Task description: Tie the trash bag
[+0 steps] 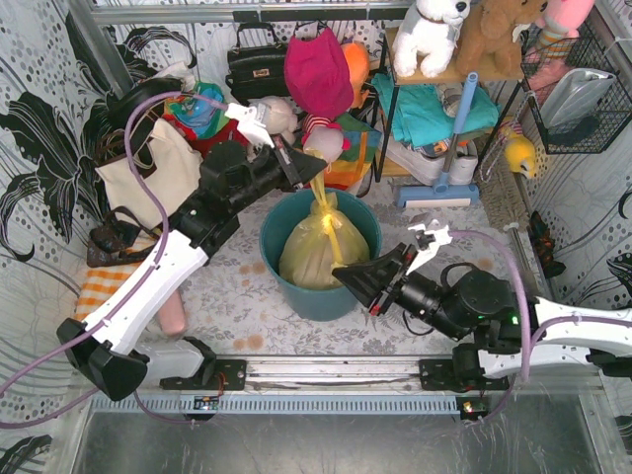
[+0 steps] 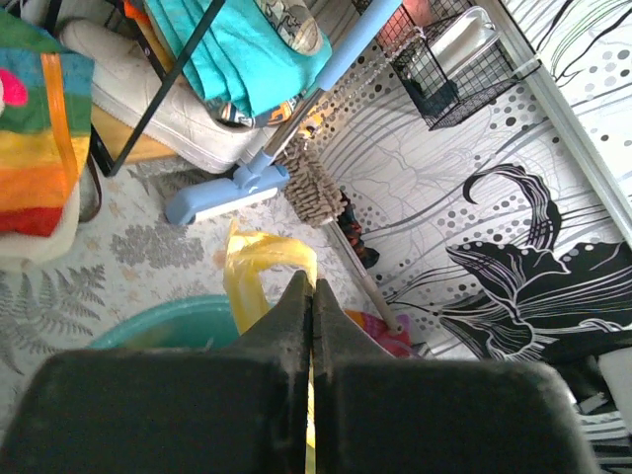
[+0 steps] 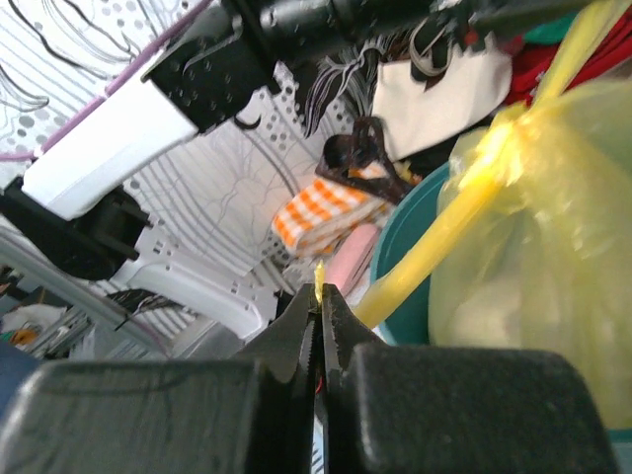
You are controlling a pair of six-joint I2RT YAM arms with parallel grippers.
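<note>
Patterned grey cloth (image 1: 227,296) covers the table, and floral-print panels close off both sides. Both arm bases are bolted to the rail (image 1: 326,373) at the near edge.

Right arm: it reaches in low from the right, forearm roughly level, wrist aimed left at the bin. The right gripper (image 1: 346,272) is clamped tight on a thin twisted tail of the trash bag (image 1: 308,255). In the right wrist view a yellow tip sticks out just above the closed fingertips (image 3: 296,331).

The trash bag sits inside the teal bin (image 1: 321,296) at the table's centre. Its neck is gathered at the top, where both tails meet. This is probably a knot, but glare on the plastic prevents confirmation.

Left arm: it rises diagonally from the left base, wrist about level above the bin's far rim. The left gripper (image 1: 314,178) is pinched closed on the second tail, which runs up taut from the neck. The left wrist view shows a yellow strip sandwiched between the fingers (image 2: 286,326).

The bin wall hides the bag's lower half, and the contents show only as a pale blur. A cream tote bag (image 1: 158,178) lies behind, to the left.
</note>
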